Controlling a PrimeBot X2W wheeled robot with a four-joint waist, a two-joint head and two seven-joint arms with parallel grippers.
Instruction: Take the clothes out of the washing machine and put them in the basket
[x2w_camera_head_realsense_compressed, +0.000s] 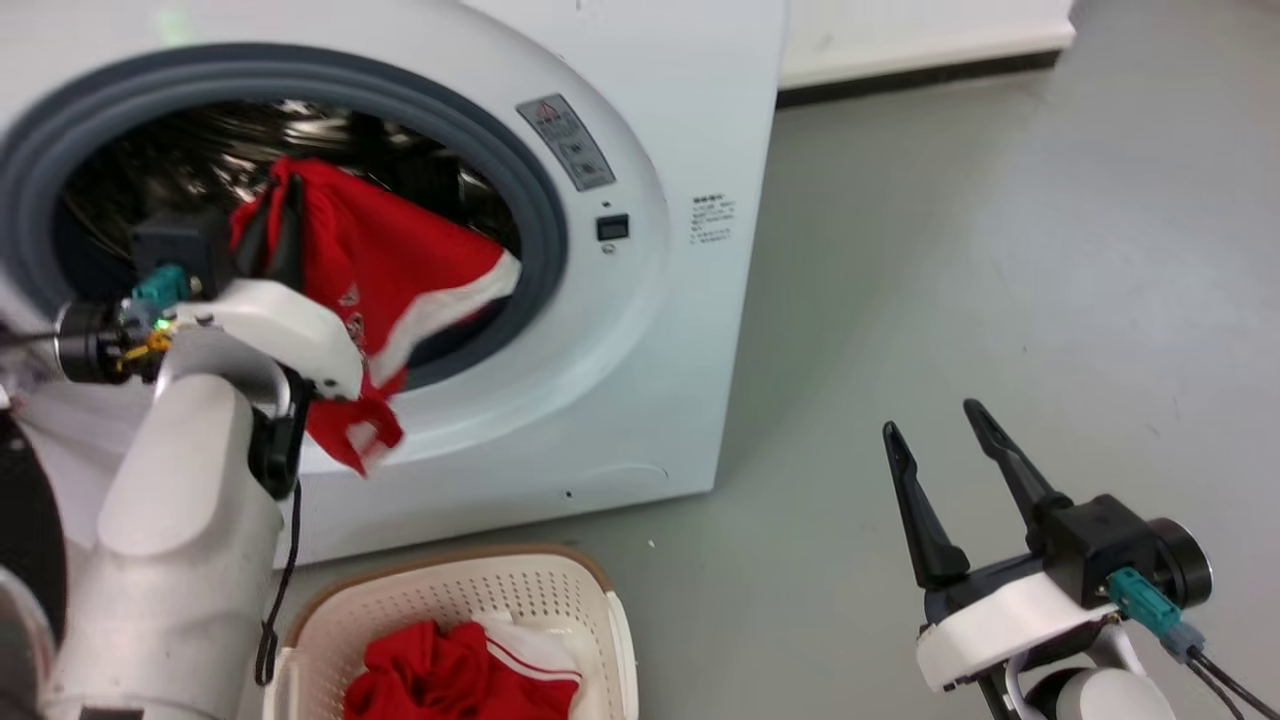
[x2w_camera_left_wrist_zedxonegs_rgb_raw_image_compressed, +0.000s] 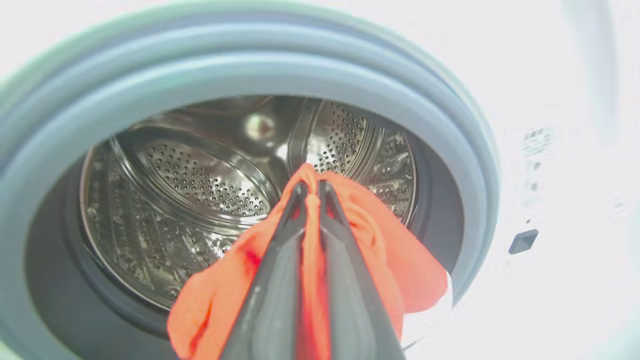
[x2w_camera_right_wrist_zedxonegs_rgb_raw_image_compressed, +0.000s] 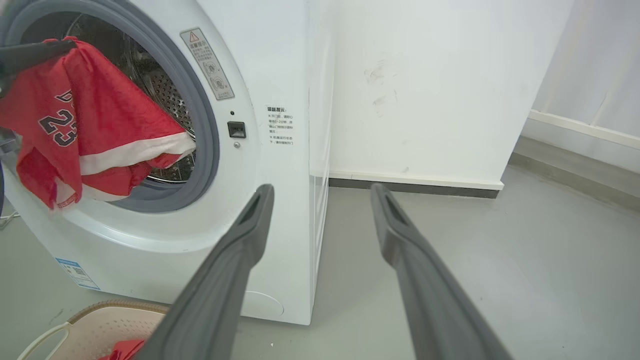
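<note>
- Step in hand: the pull-out. The left gripper (x2w_camera_head_realsense_compressed: 283, 190) is pinched tight on a fold of a soft bright red garment with white striped trim (x2w_camera_head_realsense_compressed: 400, 270), at the mouth of the large white front-loading washing machine (x2w_camera_head_realsense_compressed: 640, 330).
- The garment hangs from the fingers. Most of it is outside the round grey rubber gasket (x2w_camera_left_wrist_zedxonegs_rgb_raw_image_compressed: 250, 75), and one white-banded edge trails over the gasket's right side. I cannot tell if any of it is snagged there.
- The perforated steel drum (x2w_camera_left_wrist_zedxonegs_rgb_raw_image_compressed: 200, 185) behind it looks bare as far as the left wrist view reaches.
- The low cream-white perforated plastic basket with a brown rim (x2w_camera_head_realsense_compressed: 600, 590) sits on the floor near the robot, just below the porthole. It already holds a bundle of red and white cloth (x2w_camera_head_realsense_compressed: 440, 670).
- The right gripper (x2w_camera_head_realsense_compressed: 931, 420) is spread wide and holds nothing. It hangs over the grey floor, well to the right of the machine.
- Next move, as I judge it:
  - draw the garment clear of the gasket;
  - lower it over the basket;
  - only then release it, as the hanging tail could catch the rim.
- Writing:
  - The garment shows the dark number "23" (x2w_camera_right_wrist_zedxonegs_rgb_raw_image_compressed: 55, 127).
  - A grey sticker with a red warning triangle (x2w_camera_right_wrist_zedxonegs_rgb_raw_image_compressed: 207, 62) sits right of the porthole.
  - Below it is a block of small print (x2w_camera_right_wrist_zedxonegs_rgb_raw_image_compressed: 280, 125), too small to read.
  - A blue label (x2w_camera_right_wrist_zedxonegs_rgb_raw_image_compressed: 75, 272) sits low on the front and is also unreadable.
</note>
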